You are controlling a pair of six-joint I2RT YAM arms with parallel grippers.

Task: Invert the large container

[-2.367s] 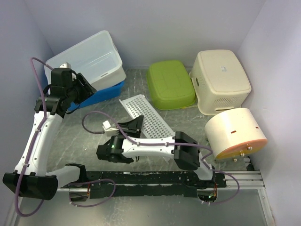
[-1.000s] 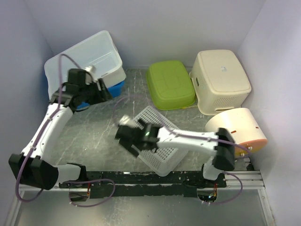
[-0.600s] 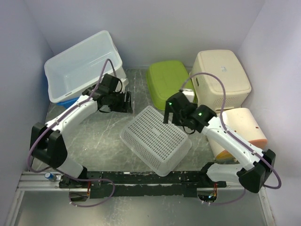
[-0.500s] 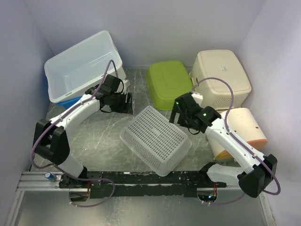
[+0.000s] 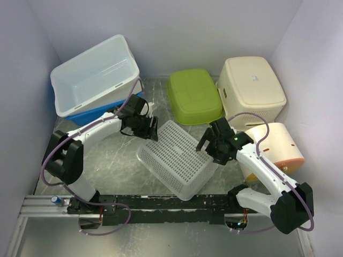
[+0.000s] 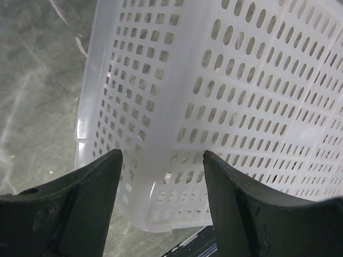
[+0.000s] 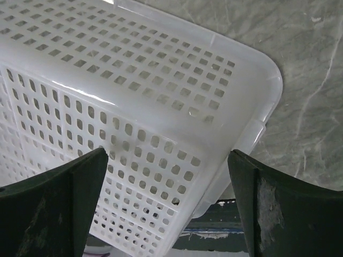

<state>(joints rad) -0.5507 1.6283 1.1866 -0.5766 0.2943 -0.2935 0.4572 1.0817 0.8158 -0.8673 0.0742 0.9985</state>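
Observation:
The large container [image 5: 177,160] is a white perforated basket lying bottom up on the grey table, in the middle. My left gripper [image 5: 151,128] hangs at its far left corner, jaws open. In the left wrist view that gripper [image 6: 161,160] straddles a corner of the basket [image 6: 225,96] with a gap on each side. My right gripper [image 5: 206,147] is over the basket's right edge and is open too. From the right wrist its gripper [image 7: 169,158] stands wide apart above the basket's side wall [image 7: 134,80], gripping nothing.
A translucent white tub [image 5: 94,72] rests on a blue one [image 5: 115,107] at the back left. A green container [image 5: 194,96] and a cream basket [image 5: 252,91] lie bottom up at the back. A cream drum with an orange rim [image 5: 270,150] lies on its side at the right. A black rail [image 5: 177,203] runs along the near edge.
The basket went from standing on its edge to lying bottom up. Since half a second ago the left gripper moved right to its corner and the right gripper came down toward its right edge.

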